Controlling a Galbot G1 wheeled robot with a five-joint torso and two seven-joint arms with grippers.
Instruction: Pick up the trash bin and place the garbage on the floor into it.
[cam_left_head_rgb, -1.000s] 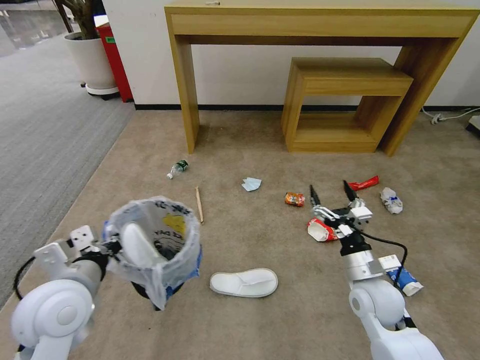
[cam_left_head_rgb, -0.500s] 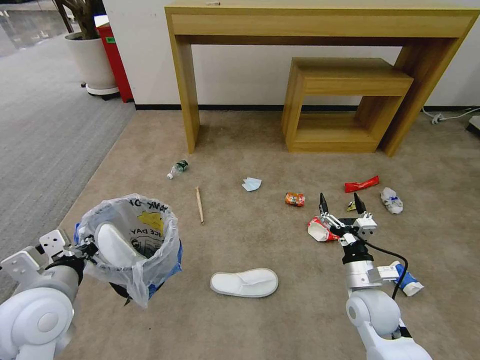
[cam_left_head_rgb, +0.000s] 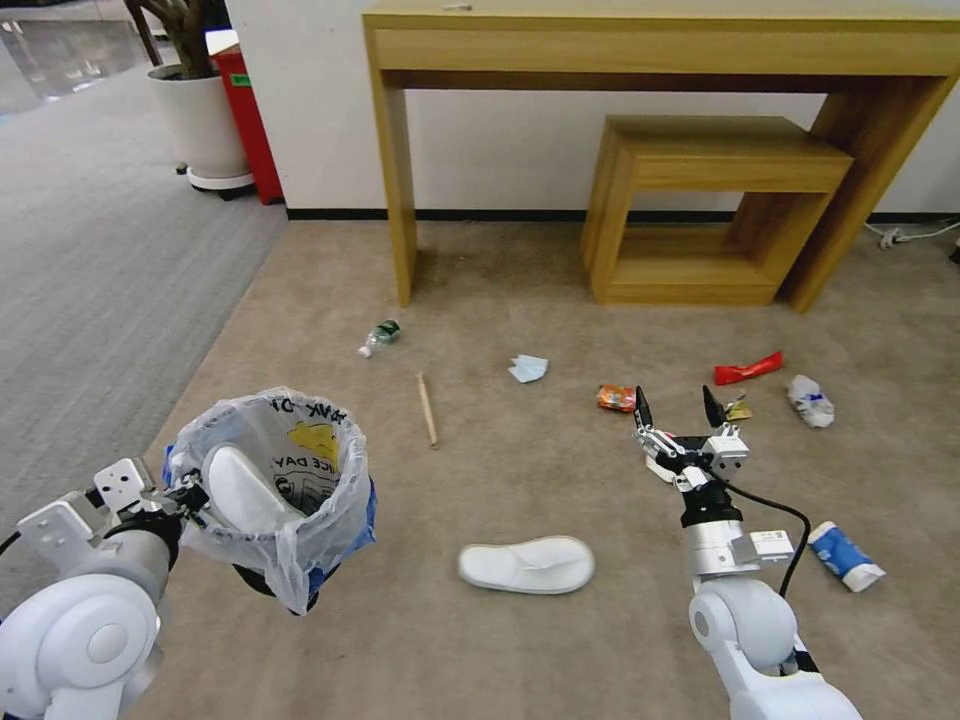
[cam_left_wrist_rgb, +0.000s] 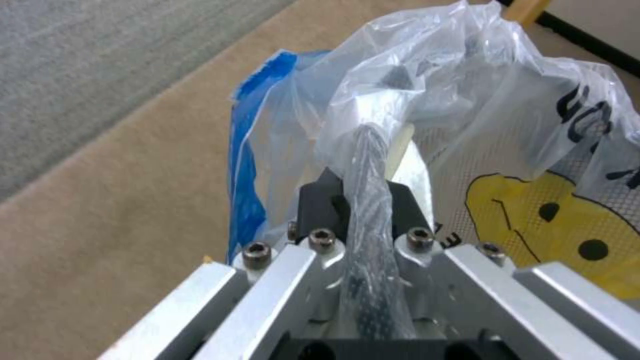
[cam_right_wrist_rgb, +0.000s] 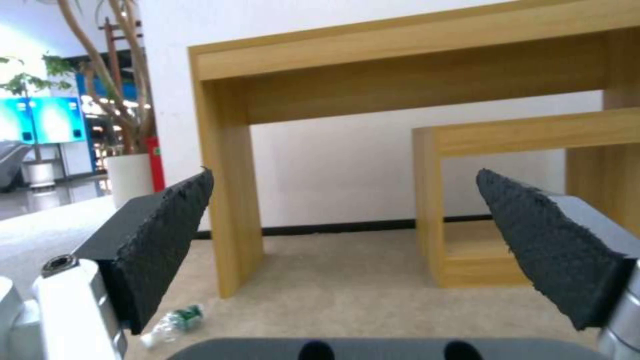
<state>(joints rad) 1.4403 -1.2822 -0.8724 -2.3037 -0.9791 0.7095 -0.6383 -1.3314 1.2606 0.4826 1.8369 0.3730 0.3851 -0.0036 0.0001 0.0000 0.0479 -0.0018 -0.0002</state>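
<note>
Two end effectors showed: left end effector (cam_left_head_rgb: 190, 493), lower left, pinched the trash bin (cam_left_head_rgb: 268, 482) liner reading "DAY"; right end effector (cam_left_head_rgb: 676, 408) gaped wide, empty.

Red-and-white paper cup (cam_left_head_rgb: 655, 465): mostly hidden behind right claw (cam_left_head_rgb: 677, 408). Small yellowish scrap (cam_left_head_rgb: 740, 409) beside claw's finger, too small to identify. Bin (cam_left_head_rgb: 345, 545) body largely covered by plastic bag (cam_left_head_rgb: 290, 540); base not seen. Left claw (cam_left_wrist_rgb: 363, 200) tips buried in bunched bag. Slipper (cam_left_head_rgb: 240, 490) in bin partly sunk. Potted plant (cam_left_head_rgb: 190, 20) cut by top edge.
</note>
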